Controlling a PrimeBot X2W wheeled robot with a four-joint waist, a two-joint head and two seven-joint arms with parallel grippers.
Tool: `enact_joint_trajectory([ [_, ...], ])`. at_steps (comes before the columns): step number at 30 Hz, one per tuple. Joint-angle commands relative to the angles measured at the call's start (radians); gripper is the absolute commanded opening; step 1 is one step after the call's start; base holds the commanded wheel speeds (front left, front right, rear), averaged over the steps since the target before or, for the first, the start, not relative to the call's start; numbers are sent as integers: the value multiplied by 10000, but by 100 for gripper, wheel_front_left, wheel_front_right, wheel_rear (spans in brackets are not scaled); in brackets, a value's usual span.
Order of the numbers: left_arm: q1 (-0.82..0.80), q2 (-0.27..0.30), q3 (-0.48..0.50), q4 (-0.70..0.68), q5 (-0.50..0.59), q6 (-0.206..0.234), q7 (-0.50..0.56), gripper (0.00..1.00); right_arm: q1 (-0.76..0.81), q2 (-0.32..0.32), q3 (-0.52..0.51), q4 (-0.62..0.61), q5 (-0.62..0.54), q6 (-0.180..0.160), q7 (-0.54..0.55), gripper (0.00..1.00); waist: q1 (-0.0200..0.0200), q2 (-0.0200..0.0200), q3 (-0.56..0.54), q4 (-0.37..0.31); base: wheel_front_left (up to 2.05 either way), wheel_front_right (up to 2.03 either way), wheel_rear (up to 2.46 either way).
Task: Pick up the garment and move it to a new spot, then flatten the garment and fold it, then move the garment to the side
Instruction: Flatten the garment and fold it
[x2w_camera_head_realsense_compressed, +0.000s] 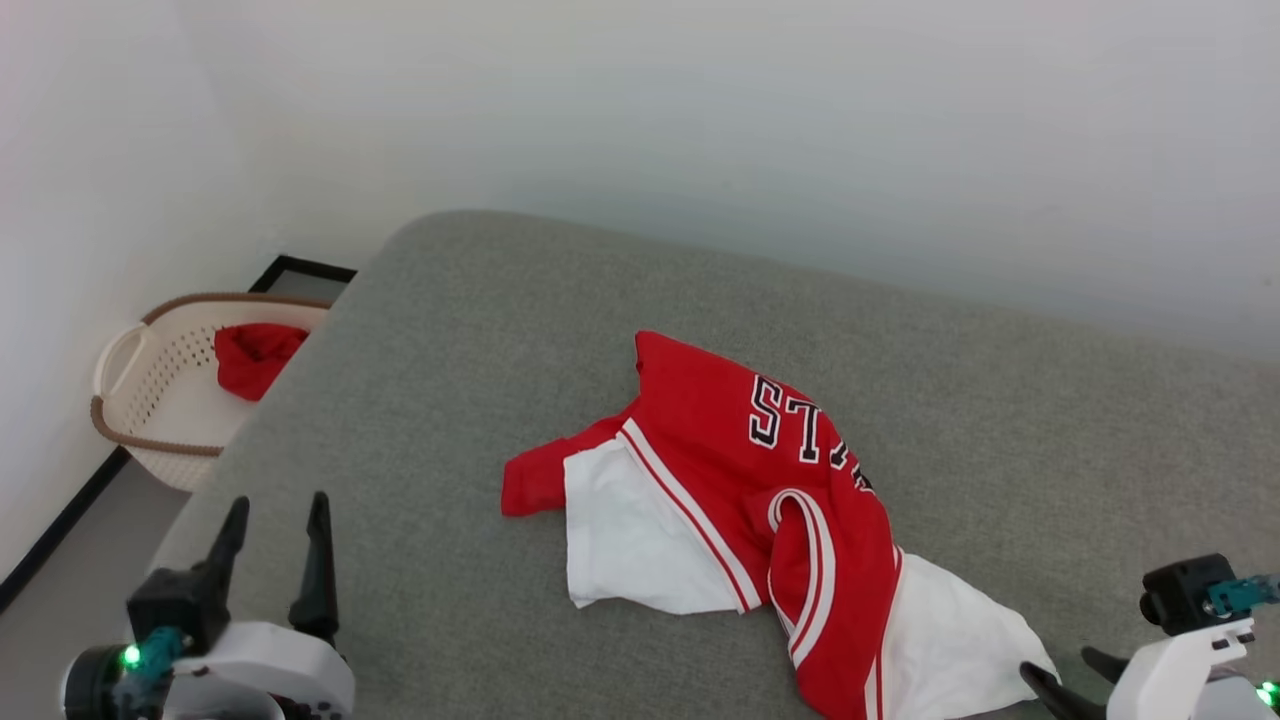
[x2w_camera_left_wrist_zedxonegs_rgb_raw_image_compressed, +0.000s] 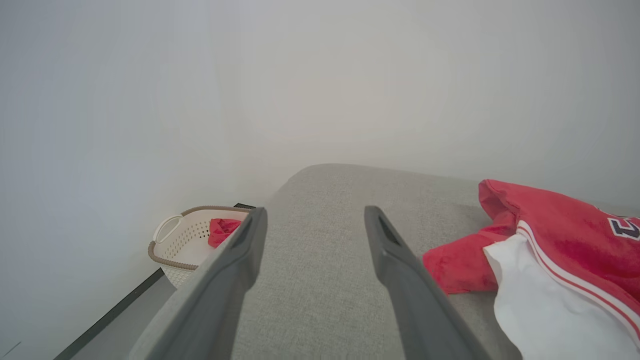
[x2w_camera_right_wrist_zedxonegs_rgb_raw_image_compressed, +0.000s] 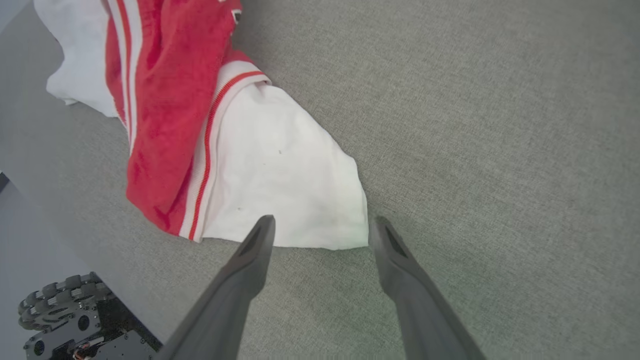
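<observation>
Just beyond right tool (x2w_camera_right_wrist_zedxonegs_rgb_raw_image_compressed: 322, 222) lies garment (x2w_camera_right_wrist_zedxonegs_rgb_raw_image_compressed: 280, 170).

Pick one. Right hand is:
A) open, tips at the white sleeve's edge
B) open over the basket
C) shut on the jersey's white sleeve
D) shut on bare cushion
A: the right wrist view shows the right hand open, its fingers either side of the jersey's white sleeve edge, gripping nothing.

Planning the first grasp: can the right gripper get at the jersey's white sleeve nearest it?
Probably yes. The right gripper is open, its fingertips right at the hem of the white sleeve of the jersey, with nothing lying between them on the grey cushion.
</observation>
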Motion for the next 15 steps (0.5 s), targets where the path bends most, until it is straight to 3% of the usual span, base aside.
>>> enact_joint_trajectory([
  [1,127,18,-43,-65,109,-29,-3,100,150,99,-145,103,25,-10,88,100,0,0,109,39,0,0,0],
  [15,-91,-616,116,-498,87,-35,-3,100,-477,877,-910,988,-242,-10,1120,100,0,0,1235,628,0,0,0],
])
